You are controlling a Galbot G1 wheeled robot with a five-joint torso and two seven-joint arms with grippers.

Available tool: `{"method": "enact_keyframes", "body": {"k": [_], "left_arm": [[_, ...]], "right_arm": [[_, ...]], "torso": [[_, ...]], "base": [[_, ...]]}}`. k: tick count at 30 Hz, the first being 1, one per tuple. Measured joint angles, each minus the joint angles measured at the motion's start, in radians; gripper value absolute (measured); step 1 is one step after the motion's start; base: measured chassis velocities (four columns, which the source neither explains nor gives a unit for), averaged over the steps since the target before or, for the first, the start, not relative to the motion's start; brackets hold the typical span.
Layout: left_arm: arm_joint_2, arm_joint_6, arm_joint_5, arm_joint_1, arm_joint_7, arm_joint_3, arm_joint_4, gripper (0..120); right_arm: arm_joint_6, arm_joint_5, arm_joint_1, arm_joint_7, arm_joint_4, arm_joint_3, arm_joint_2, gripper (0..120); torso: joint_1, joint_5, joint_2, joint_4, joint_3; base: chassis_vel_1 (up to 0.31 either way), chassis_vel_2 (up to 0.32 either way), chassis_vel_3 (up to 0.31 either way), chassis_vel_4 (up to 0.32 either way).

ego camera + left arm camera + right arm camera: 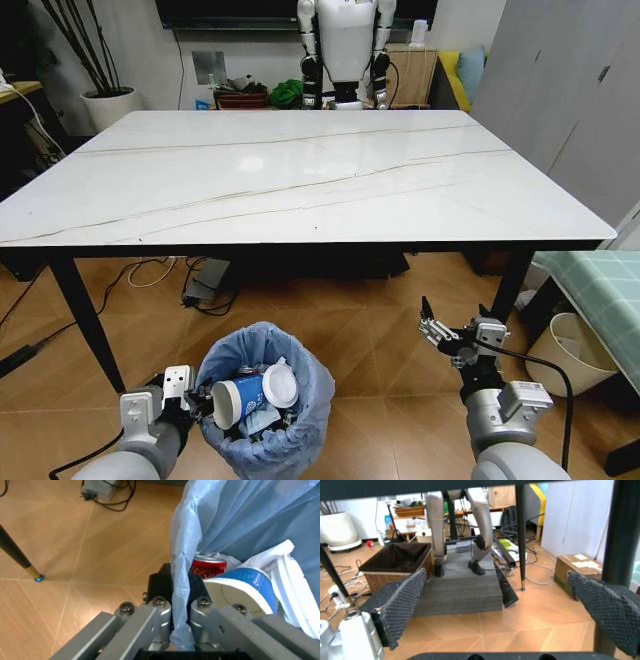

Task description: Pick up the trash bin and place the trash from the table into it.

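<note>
Bin upright, mouth upward, left pincer clamping its rim; right pincer spread.

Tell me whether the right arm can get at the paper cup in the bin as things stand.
Probably yes: the right gripper hangs open and empty beside the trash bin, whose mouth is uncovered, with the paper cup lying on top. The left gripper grips only the rim.

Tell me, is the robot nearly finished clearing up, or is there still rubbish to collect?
It looks nearly finished. The table top shows no litter, and the trash bin below its front edge already holds a paper cup, a white lid and a red can. The left gripper is clamped on the bin's rim and blue liner. The right gripper hangs open and empty beside it. Nothing visible is left to collect.
</note>
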Motion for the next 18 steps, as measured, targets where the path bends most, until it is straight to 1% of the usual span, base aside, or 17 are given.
{"method": "enact_keyframes", "body": {"k": [8, 18], "left_arm": [[-0.008, 0.0, -0.009, 0.018, 0.001, -0.04, -0.011, 0], [-0.008, 0.0, -0.01, 0.018, 0.003, -0.043, -0.01, 0]], "right_arm": [[0.0, -0.002, -0.001, -0.002, -0.01, -0.009, -0.002, 100], [0.002, -0.004, 0.004, -0.002, -0.018, -0.01, -0.002, 100]], "torso": [[-0.011, 0.0, -0.032, 0.0, -0.02], [-0.027, 0.0, -0.07, 0.0, -0.044]], "base": [[0.0, 0.0, 0.0, 0.0], [0.0, 0.0, 0.0, 0.0]]}}
